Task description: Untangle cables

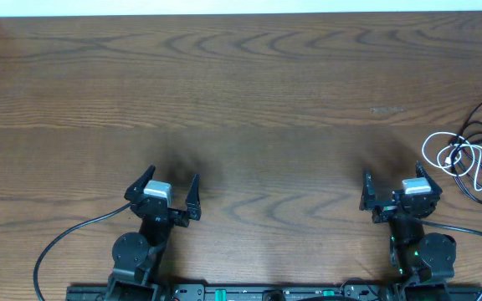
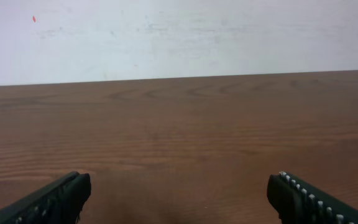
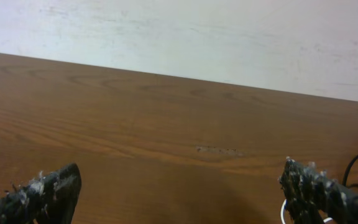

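Observation:
The cables lie looped together at the right edge of the table: one white cord coiled among thin black cords with small plug ends. My right gripper is open and empty, to the left of the tangle and nearer the front edge. In the right wrist view a black cord and a sliver of the white cord show beside the right finger of that gripper. My left gripper is open and empty at the front left, far from the cables. It holds nothing in the left wrist view.
The wooden table stretches bare to a white wall at the back. A small scuff mark sits on the wood at the right. Thick black arm wires run along the front edge by both bases.

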